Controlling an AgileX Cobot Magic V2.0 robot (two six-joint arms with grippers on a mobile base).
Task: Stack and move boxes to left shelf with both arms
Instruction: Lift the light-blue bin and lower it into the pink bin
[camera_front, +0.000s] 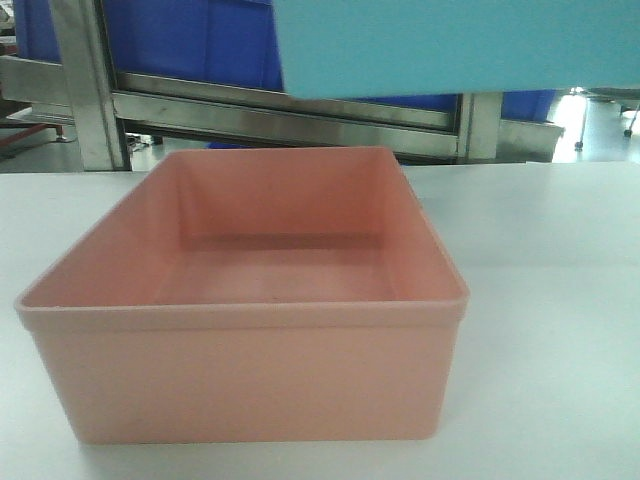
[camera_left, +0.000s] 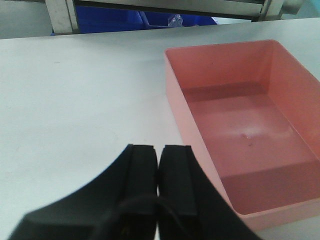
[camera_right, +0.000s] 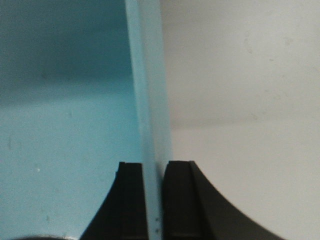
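The salmon pink box (camera_front: 250, 300) sits empty on the white table, also seen in the left wrist view (camera_left: 245, 125). The turquoise box (camera_front: 450, 45) hangs in the air above and behind the pink one, at the top right of the front view. My right gripper (camera_right: 154, 167) is shut on the turquoise box's wall (camera_right: 147, 100), one finger inside and one outside. My left gripper (camera_left: 159, 149) is shut and empty, above the table just left of the pink box. The left shelf is out of view.
A steel rack frame (camera_front: 280, 115) with dark blue bins (camera_front: 180, 35) stands behind the white table (camera_front: 560, 260). Its post (camera_front: 85, 90) rises at the back left. Table surface shows to the left of the pink box (camera_left: 75, 100).
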